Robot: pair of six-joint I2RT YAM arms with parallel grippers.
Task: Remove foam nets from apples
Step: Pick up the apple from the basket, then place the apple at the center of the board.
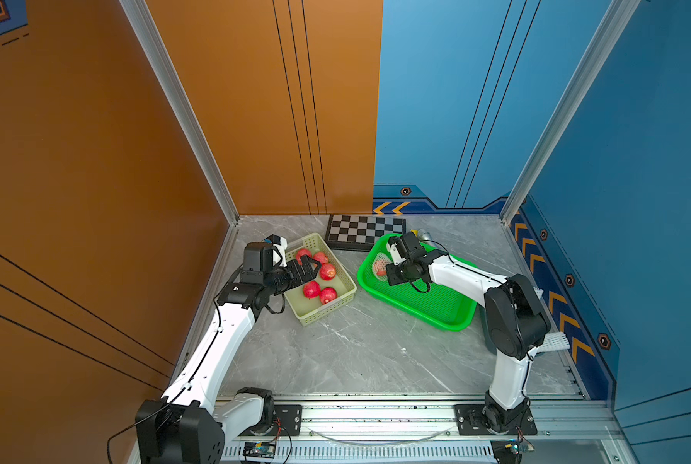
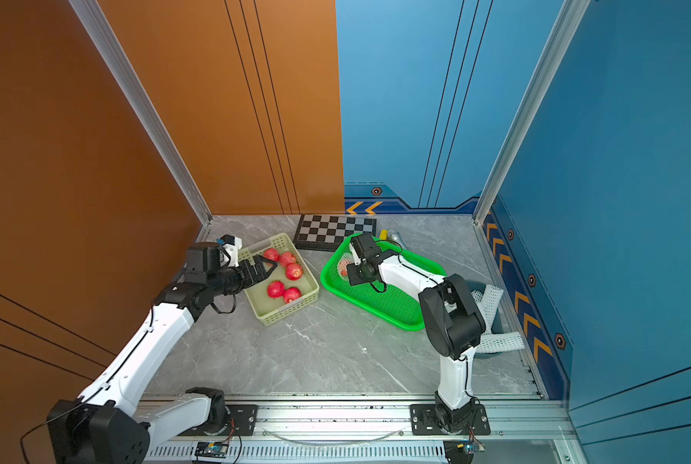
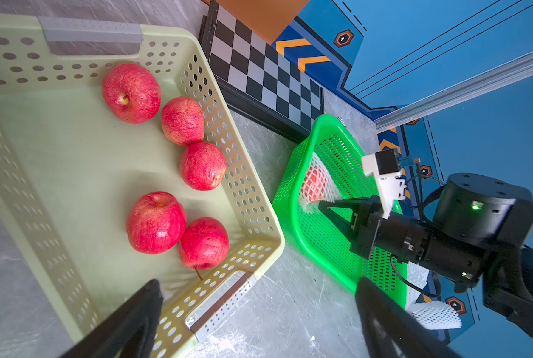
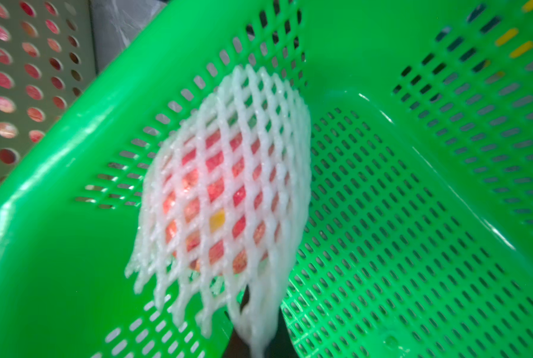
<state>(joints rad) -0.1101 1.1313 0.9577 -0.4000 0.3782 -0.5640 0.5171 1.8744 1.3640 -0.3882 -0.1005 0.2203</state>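
Foam net edge pinched in right tool — apple inside.

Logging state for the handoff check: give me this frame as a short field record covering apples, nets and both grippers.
bare apples: five, in the beige basket
netted apple: one, in the green basket
foam net: around that apple, loose end pinched
left gripper: open, empty, over the beige basket
right gripper: fingers shut on the foam net
removed nets: heaped by the right wall

Robot lab cell, panelled walls, aluminium frame
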